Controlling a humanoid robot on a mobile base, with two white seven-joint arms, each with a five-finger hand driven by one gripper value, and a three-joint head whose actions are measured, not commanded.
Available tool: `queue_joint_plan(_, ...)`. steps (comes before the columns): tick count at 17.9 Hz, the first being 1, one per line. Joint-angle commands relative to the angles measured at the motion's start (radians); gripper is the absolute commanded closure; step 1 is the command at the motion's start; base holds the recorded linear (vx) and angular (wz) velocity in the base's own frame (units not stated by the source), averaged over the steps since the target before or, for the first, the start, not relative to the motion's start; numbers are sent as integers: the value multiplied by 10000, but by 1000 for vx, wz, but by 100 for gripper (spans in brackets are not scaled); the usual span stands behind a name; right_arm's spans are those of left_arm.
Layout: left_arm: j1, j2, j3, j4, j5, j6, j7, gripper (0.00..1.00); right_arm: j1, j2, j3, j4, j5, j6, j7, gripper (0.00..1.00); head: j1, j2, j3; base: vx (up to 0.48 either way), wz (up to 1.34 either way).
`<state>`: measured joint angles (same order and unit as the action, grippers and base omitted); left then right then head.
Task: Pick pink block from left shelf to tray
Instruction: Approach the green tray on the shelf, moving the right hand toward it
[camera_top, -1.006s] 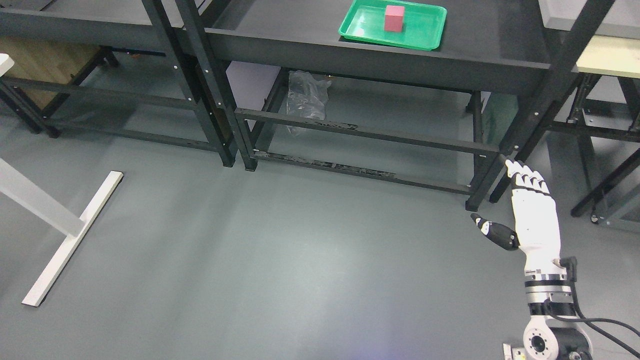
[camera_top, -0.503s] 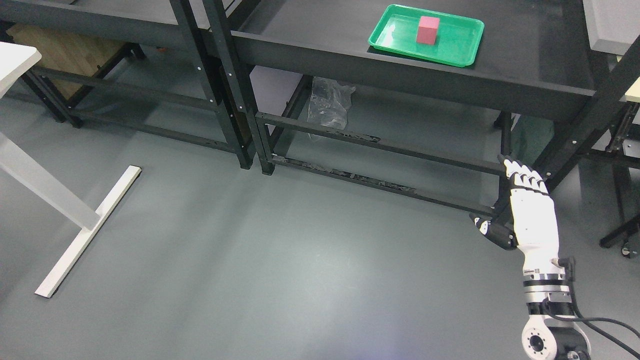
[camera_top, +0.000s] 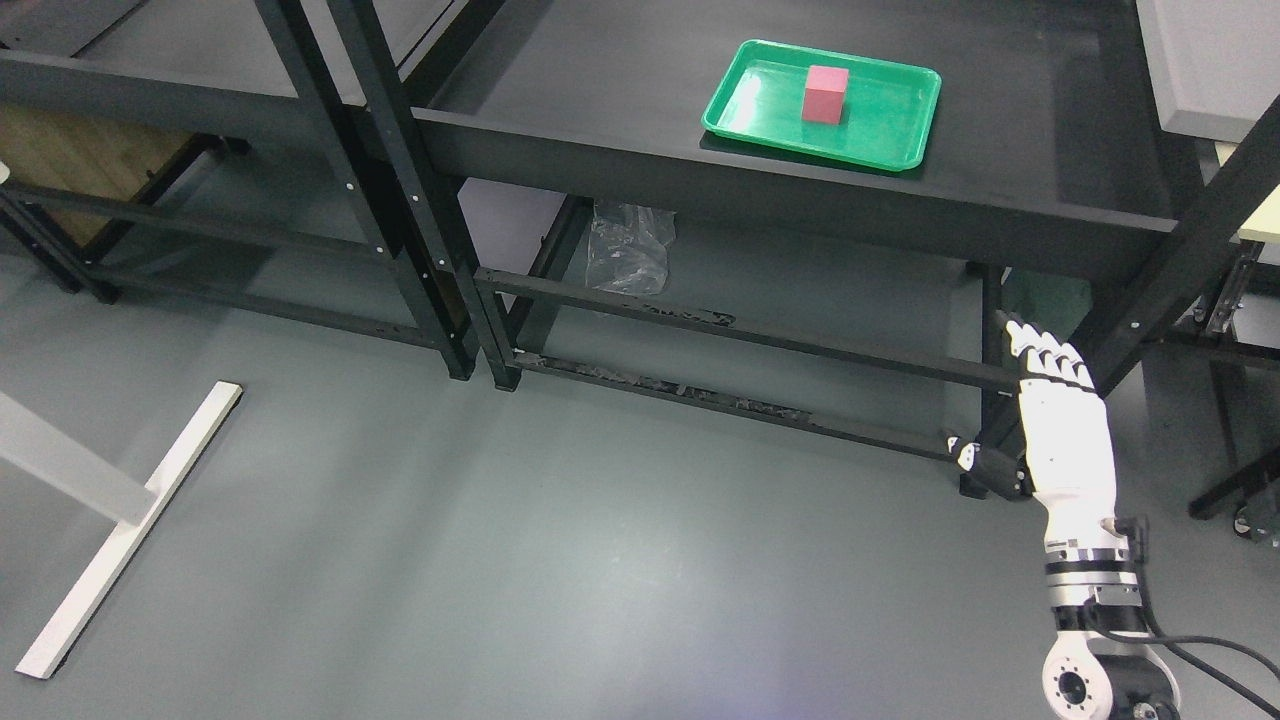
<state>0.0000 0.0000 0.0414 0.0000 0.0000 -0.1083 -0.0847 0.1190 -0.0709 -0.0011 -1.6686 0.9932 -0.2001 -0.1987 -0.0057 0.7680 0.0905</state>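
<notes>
Floor: grey floor (camera_top: 560, 540) fills the lower part of the view, with black metal shelving standing along its far side.
Right robot hand (camera_top: 1062, 440): white with dark joints, coming up from the lower right corner; fingers straight and together, thumb stuck out to the side, holding nothing; it hangs low, in front of the shelf's lower rails.
Shelf (camera_top: 620, 90): black, its top board well above and to the left of the robot hand.
Tray (camera_top: 760, 100): green, lying flat near the shelf board's front edge.
Pink block (camera_top: 826, 94): standing upright inside the tray, near its middle, well apart from the robot hand.
Plastic bag (camera_top: 626, 248): clear, crumpled, under the shelf board.
White foot (camera_top: 130, 528): a white stand's leg on the floor at far left.
</notes>
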Motion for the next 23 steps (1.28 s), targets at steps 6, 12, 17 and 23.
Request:
queue_joint_plan(6, -230, 175, 0, -175, -15, -6, 3, 0, 37, 3, -128, 12, -7, 6, 8, 1, 0, 0, 0, 225, -56)
queue_joint_plan(12, -230, 175, 0, -175, -15, -6, 3, 0, 22, 18, -128, 27, -7, 6, 8, 1, 0, 0, 0, 242, -11)
queue_joint_plan(17, -230, 175, 0, -175, -15, -6, 3, 0, -8, 18, -112, 27, -7, 6, 39, 1, 0, 0, 0, 241, 104)
queue_joint_plan(23, -230, 175, 0, -175, -15, -6, 3, 0, -9, 34, -112, 43, -314, 6, 146, 1, 0, 0, 0, 215, 130)
